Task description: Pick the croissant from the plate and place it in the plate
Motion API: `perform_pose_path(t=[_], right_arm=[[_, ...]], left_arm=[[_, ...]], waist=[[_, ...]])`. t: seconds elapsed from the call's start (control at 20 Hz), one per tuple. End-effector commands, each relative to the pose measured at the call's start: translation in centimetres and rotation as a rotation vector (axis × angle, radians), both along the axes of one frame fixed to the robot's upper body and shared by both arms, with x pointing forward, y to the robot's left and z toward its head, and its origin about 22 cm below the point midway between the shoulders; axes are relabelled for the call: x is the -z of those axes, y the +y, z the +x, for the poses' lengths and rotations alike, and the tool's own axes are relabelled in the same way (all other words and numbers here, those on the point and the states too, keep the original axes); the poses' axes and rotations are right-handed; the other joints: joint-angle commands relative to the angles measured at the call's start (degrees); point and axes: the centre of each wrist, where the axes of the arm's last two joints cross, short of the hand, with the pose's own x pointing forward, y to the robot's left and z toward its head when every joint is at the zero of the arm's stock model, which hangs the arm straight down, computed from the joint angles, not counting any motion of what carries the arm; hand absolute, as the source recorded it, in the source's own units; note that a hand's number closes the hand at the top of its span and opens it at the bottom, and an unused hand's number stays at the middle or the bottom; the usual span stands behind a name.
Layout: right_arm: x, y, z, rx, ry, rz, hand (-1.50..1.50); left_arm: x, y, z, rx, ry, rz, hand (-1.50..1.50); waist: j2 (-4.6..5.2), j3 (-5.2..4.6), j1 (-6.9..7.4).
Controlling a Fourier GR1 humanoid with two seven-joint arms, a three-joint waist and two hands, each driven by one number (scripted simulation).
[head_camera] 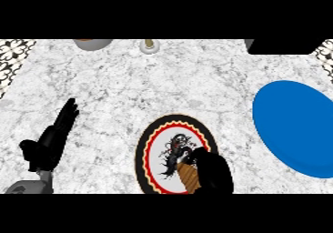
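1. The left hand (52, 139), at the lower left of the frame, is matte black all over, with long, slim, tapering fingers and a thicker thumb lobe on its left side.
2. Below it, at the frame's lower left corner, a short piece of grey forearm (25, 186) shows, rounded and smooth, with a darker grey wrist piece joining it to the hand.
3. The right hand (213, 175), at the lower middle of the frame, is the same plain black, a bulky rounded mass with no markings to be seen.
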Motion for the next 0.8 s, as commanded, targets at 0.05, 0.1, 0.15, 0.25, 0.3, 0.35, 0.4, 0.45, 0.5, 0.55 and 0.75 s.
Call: perform_pose_path(t=[0.05, 0.1, 0.15, 0.25, 0.3, 0.35, 0.4, 0.45, 0.5, 0.55, 0.75], right_arm=[[2.3, 1.0, 1.0, -0.053, 0.0, 0.016, 1.5], [1.2, -6.8, -0.8, 0.017, -0.037, -0.007, 1.5], [0.3, -12.1, -0.8, 0.04, -0.073, -0.052, 1.5], [-0.2, -17.8, -0.3, 0.171, -0.128, -0.083, 1.5], [-0.1, -20.0, -0.6, 0.214, -0.127, -0.113, 1.5], [-0.3, -21.9, -0.7, 0.256, -0.134, -0.137, 1.5], [-1.3, -24.4, -0.5, 0.287, -0.169, -0.142, 1.5], [-1.9, -26.6, -0.9, 0.294, -0.21, -0.156, 1.5], [-2.4, -28.5, -1.7, 0.276, -0.229, -0.194, 1.5], [-3.3, -30.9, -1.8, 0.299, -0.274, -0.214, 1.5], [-6.2, -37.3, -4.0, 0.287, -0.446, -0.183, 1.5]], left_arm=[[0.0, 0.7, -0.6, 0.003, 0.007, 0.006, 0.0], [-0.8, -0.3, -0.6, -0.008, -0.015, 0.0, 0.0], [0.7, 0.4, -1.1, -0.033, 0.01, 0.018, 0.0], [0.3, 2.0, -1.2, -0.071, 0.013, -0.007, 0.0], [0.1, 2.2, -1.3, -0.085, 0.008, 0.0, 0.0], [0.3, 2.4, -1.4, -0.104, 0.011, -0.005, 0.0], [0.3, 2.5, -1.6, -0.106, 0.017, 0.006, 0.0], [0.2, 2.8, -1.6, -0.112, 0.014, 0.0, 0.0], [0.5, 2.7, -1.8, -0.125, 0.013, 0.0, 0.0], [0.6, 2.8, -2.3, -0.103, 0.024, 0.011, 0.0], [0.8, 3.1, -2.7, -0.104, 0.029, 0.005, 0.0]], waist=[[0.44, 0.32, 0.26], [0.27, 0.35, -0.24], [0.11, 0.37, -2.17], [0.09, 0.52, -4.38], [-0.17, 0.71, -5.67], [-0.27, 0.83, -6.96], [-0.08, 0.84, -6.74], [-0.31, 0.88, -6.72], [-0.45, 0.82, -7.47], [-0.42, 0.87, -6.28], [-0.47, 0.76, -5.6]])
